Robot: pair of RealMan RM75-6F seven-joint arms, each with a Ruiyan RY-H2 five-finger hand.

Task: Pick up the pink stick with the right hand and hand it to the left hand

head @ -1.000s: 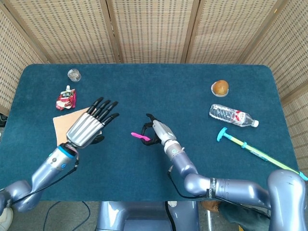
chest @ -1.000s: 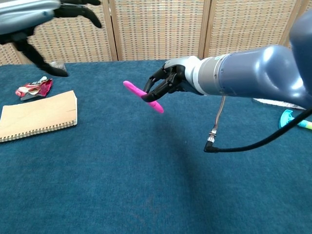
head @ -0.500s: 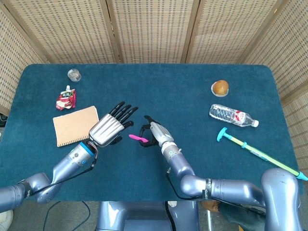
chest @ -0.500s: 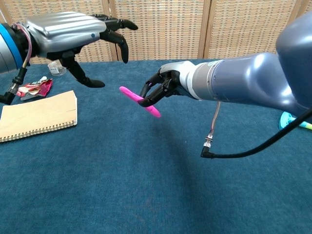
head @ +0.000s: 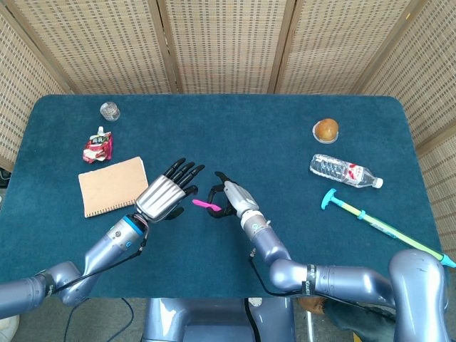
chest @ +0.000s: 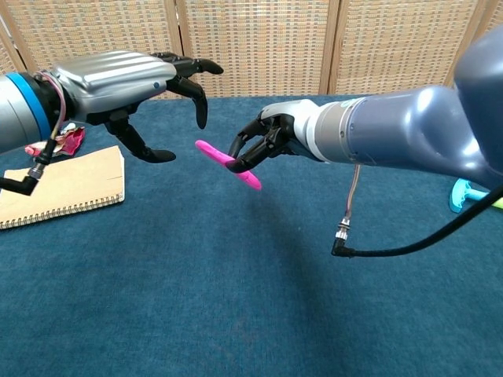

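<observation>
Chest view: the pink stick [chest: 228, 164] is pinched aloft by the right hand [chest: 263, 141] — the left hand [chest: 130, 82], fingers spread and empty, has been brought near since a second ago — transfer is judged imminent.

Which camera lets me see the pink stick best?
The chest view: the pink stick looks big and clear there, pinched by the right robot hand. The head view shows it only as a tiny pink sliver.

Pink stick [chest: 228, 164]: middle hidden under right hand [chest: 263, 141] fingers. Notebook [chest: 59, 187] cut by chest view's left edge. Bottle [head: 345, 171] label unreadable.
</observation>
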